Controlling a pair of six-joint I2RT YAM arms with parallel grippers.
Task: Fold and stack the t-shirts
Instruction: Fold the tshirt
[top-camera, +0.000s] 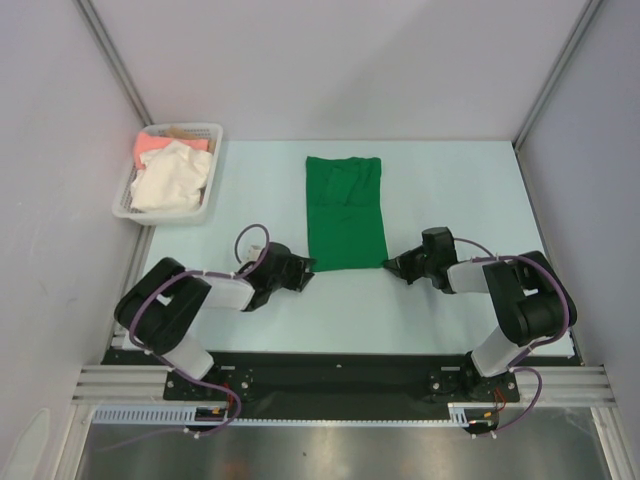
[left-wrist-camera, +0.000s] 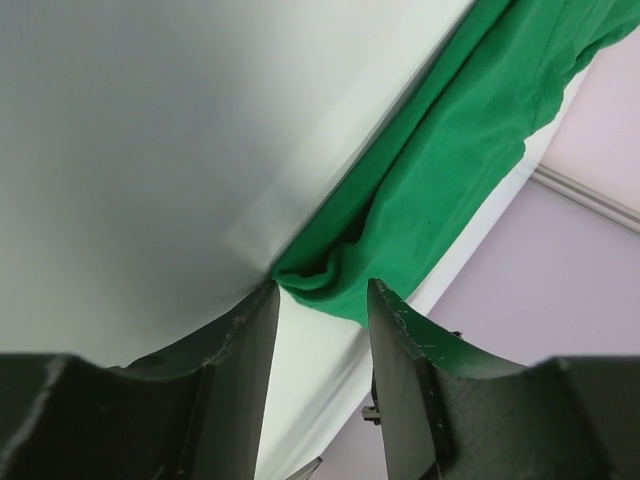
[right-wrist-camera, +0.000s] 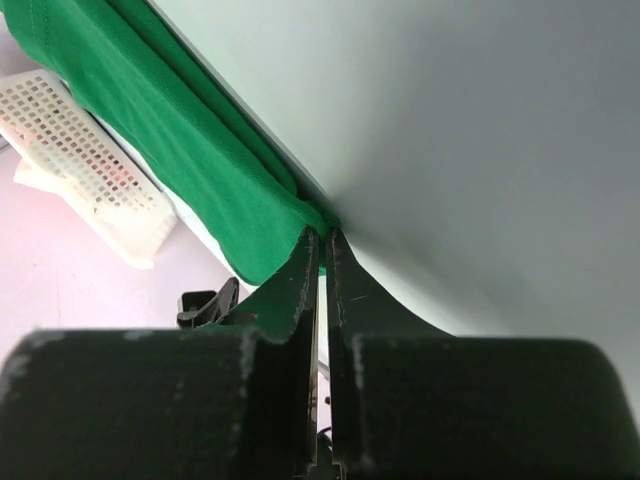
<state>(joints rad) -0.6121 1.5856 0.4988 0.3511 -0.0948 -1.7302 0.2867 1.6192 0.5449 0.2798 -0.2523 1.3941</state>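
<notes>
Looking at your left gripper (left-wrist-camera: 322, 295), you had its dark jaws standing partway apart with cloth between them. The near left corner of the bright green soft cloth t-shirt (top-camera: 345, 210) lay bunched between the tips. Your right gripper (right-wrist-camera: 322, 235) had its jaws pressed together, and the shirt's near right corner ran straight into the tips. It looked nipped there, though the pinch itself was too tight to see into. Beyond the two grippers the green shirt lay flat on the pale table top (top-camera: 270, 190) as a long narrow rectangle, wrinkled at its far end. Well off to the far left, the white plastic lattice basket (top-camera: 214, 175) held a cream-white cloth shirt (top-camera: 170, 180) and a salmon-pink cloth shirt (top-camera: 150, 148), both crumpled and not yet folded. I judged the green cloth light, limp and thin, likely to sag and slide on the smooth top. You would want both near corners pinched through every layer at the very edge, then carried evenly toward the far hem
</notes>
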